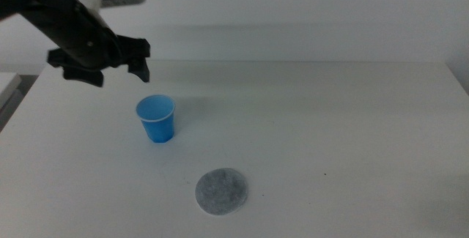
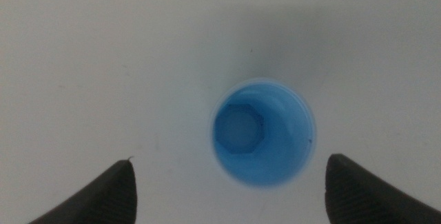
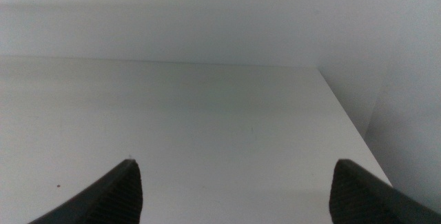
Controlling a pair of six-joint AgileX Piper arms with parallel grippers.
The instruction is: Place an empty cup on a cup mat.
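Hovering spread-fingered above the small blue plastic cup [image 1: 156, 118], the left gripper [image 1: 139, 60] must descend, grasp, then carry it to the round grey felt mat [image 1: 220, 191]; the right gripper [image 3: 234, 193] waits, fingers spread.

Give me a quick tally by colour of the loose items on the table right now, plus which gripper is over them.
Blue: 1, the cup, upright and empty.
Grey: 1, the cup mat, lying apart from the cup, nearer the camera.
Total: 2 items.
Left gripper, jaws open, hovers above the cup; the right gripper, also open, waits out of the middle view.
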